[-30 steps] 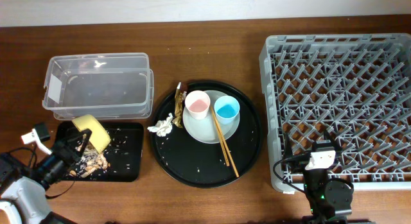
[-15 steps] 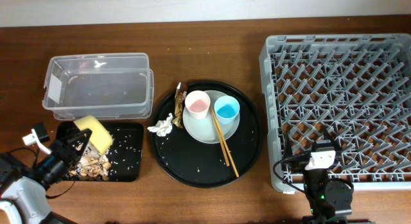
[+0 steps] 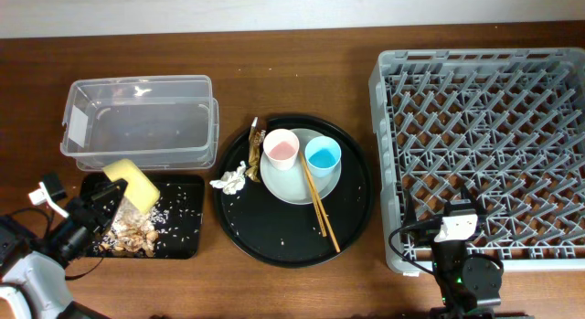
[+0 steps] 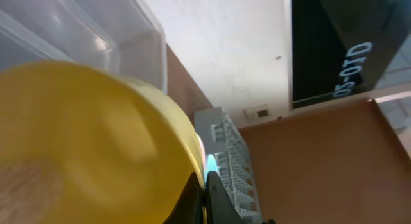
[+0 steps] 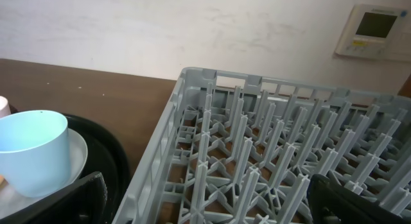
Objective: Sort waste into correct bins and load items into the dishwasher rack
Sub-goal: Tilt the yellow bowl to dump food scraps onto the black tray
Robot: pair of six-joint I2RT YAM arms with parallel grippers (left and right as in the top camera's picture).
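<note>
My left gripper (image 3: 102, 202) is shut on the rim of the yellow bowl (image 3: 132, 185), holding it tilted over the shallow black tray (image 3: 187, 246); the bowl fills the left wrist view (image 4: 83, 140). Beige food scraps and rice grains (image 3: 137, 233) lie in that tray. The clear tub (image 3: 137, 122) stands behind it. On the round black tray (image 3: 352, 218) sit the pale plate (image 3: 291, 186), pink cup (image 3: 281, 149), blue cup (image 3: 323, 155), chopsticks (image 3: 320, 205), white tissue (image 3: 232, 179) and brown-gold wrapper (image 3: 255, 143). My right gripper (image 3: 454, 229) is open at the grey rack's (image 3: 484, 145) front edge.
The rack (image 5: 270, 153) fills the right wrist view, with the blue cup (image 5: 29, 150) at its left. Brown table surface shows between the round tray and the rack, and along the back wall.
The left gripper has shifted the yellow bowl slightly up over the black tray. More scraps and rice lie in the tray. The right arm has not moved.
</note>
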